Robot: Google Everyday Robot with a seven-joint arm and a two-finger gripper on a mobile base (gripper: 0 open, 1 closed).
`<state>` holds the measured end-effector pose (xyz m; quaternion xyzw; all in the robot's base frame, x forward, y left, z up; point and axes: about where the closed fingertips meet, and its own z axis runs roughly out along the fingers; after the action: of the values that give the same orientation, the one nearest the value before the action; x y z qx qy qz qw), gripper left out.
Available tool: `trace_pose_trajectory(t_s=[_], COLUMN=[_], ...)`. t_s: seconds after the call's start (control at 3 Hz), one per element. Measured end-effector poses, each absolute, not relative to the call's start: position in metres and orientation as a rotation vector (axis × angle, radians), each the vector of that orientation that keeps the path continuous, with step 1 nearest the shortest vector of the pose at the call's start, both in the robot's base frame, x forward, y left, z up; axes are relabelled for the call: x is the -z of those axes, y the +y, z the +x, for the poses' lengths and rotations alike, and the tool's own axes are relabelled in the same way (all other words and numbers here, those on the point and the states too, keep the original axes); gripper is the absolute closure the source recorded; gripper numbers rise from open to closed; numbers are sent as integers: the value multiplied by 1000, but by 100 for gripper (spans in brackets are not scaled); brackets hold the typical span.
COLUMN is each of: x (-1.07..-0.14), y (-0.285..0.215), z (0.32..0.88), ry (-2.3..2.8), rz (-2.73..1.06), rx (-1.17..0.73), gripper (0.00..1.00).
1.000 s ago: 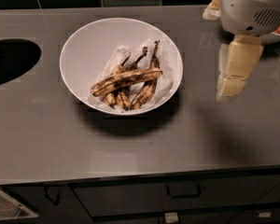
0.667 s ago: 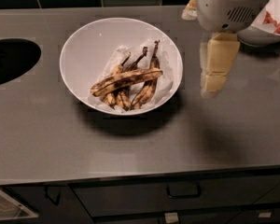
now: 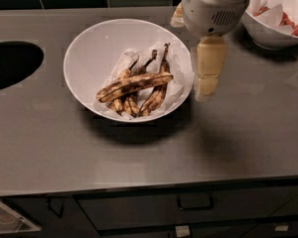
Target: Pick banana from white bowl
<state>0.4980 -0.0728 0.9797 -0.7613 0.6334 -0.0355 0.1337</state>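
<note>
Grey countertop [image 3: 139,152] bears the white bowl [image 3: 89,48] holding the banana [image 3: 134,86], while the gripper [image 3: 207,89] hangs just beside it, fully open.

Long, nearly straight banana [image 3: 134,85] is yellow, heavily streaked brown-black. It's in the glossy round white bowl [image 3: 89,48], on crumpled white paper [image 3: 179,76]. The cream-coloured gripper [image 3: 206,89] hangs just right of that bowl, over the dull grey countertop [image 3: 139,157].

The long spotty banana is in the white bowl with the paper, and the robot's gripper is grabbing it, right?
Not quite. The banana is in the white bowl, but the gripper isn't grabbing it: the camera view shows it hanging just outside the bowl's rim, on the side toward the bowl of red food, touching no banana.
</note>
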Motion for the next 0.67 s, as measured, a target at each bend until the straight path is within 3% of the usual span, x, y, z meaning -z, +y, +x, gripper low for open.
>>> trace_pose_trajectory(t_s=[0.67], x=[-984], y=[-55], z=[511], ry=[1759], rz=[-2228], rx=[119], gripper=[0])
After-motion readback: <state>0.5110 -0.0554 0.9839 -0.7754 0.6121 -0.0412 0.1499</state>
